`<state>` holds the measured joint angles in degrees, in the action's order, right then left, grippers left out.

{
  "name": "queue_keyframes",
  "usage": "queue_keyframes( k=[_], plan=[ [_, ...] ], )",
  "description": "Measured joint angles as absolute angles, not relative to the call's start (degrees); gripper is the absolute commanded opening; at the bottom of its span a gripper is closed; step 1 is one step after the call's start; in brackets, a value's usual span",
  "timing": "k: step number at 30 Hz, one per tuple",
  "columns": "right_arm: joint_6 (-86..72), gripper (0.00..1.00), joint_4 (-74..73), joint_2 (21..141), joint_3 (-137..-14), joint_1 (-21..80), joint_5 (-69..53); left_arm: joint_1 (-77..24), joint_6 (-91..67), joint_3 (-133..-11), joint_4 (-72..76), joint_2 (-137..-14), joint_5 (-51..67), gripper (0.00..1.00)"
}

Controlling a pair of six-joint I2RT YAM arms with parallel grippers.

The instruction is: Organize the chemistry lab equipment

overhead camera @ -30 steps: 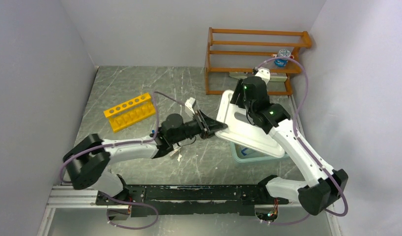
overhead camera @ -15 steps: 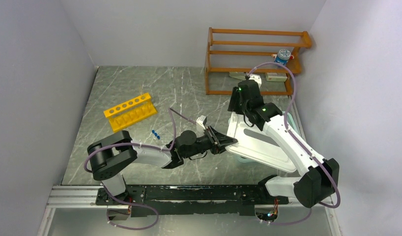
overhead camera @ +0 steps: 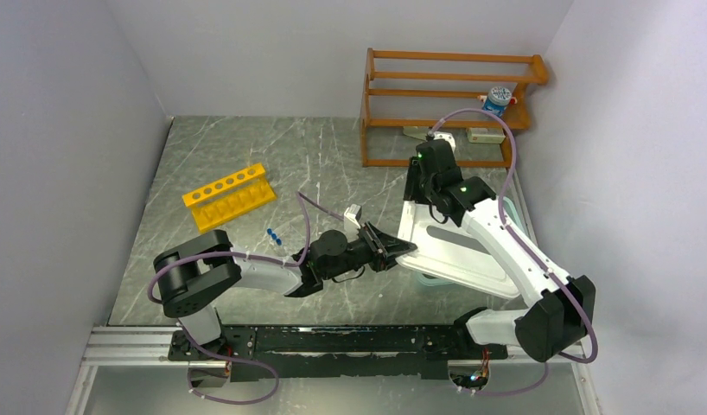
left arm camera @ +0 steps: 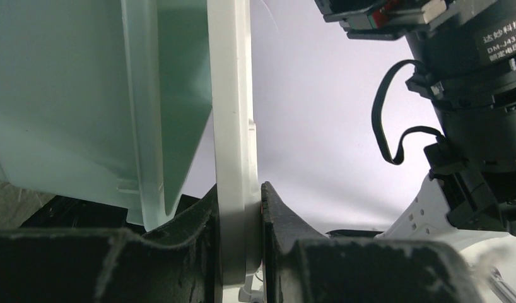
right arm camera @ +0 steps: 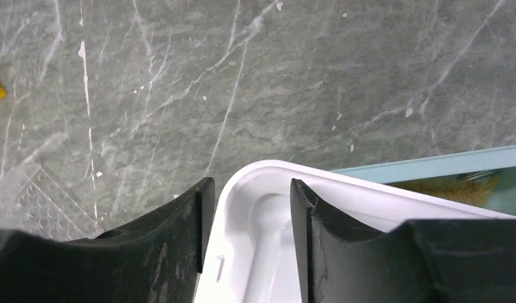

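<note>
A white lid (overhead camera: 458, 246) hangs tilted over the pale teal tub (overhead camera: 428, 278). My left gripper (overhead camera: 393, 248) is shut on the lid's near-left edge; in the left wrist view its fingers (left arm camera: 238, 189) pinch the lid's rim (left arm camera: 230, 95), with the tub wall (left arm camera: 66, 95) beside it. My right gripper (overhead camera: 417, 201) is open around the lid's far-left corner, its fingers (right arm camera: 250, 183) on either side of the corner rim (right arm camera: 344, 208). A yellow holed rack (overhead camera: 227, 196) lies at the left. Tiny blue-capped tubes (overhead camera: 273, 234) lie near it. A clear tray (right arm camera: 28, 199) shows at the right wrist view's left edge.
An orange wooden shelf (overhead camera: 449, 95) stands at the back right, with a small blue and white item (overhead camera: 499, 98) on it and pale items (overhead camera: 484, 135) under it. Something tan (right arm camera: 451, 183) shows inside the tub (right arm camera: 426, 165). Walls close in on the left, back and right.
Both arms brought the lid nearer and lower over the tub, then nearly stopped. The left arm moved further to the right. The right jaws narrowed on the lid's corner.
</note>
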<state>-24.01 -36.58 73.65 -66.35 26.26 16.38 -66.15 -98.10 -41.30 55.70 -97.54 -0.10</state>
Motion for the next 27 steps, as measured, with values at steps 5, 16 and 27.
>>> queue_keyframes(
  k=[5, 16, 27],
  plan=[
    [-23.75, 0.52, -39.42, 73.52, -66.87, 26.59, 15.88, -66.17, -97.34, -41.30, 55.00, -97.54, -1.08, 0.09],
    [-24.29, 0.54, -41.56, 72.90, -66.61, 26.74, 18.15, -66.17, -92.07, -44.38, 45.89, -97.06, -1.63, 0.44],
    [-22.68, 0.29, -40.40, 75.05, -65.78, 27.16, 12.80, -66.28, -86.41, -46.78, 32.75, -96.84, -1.69, 0.68]
  ],
)
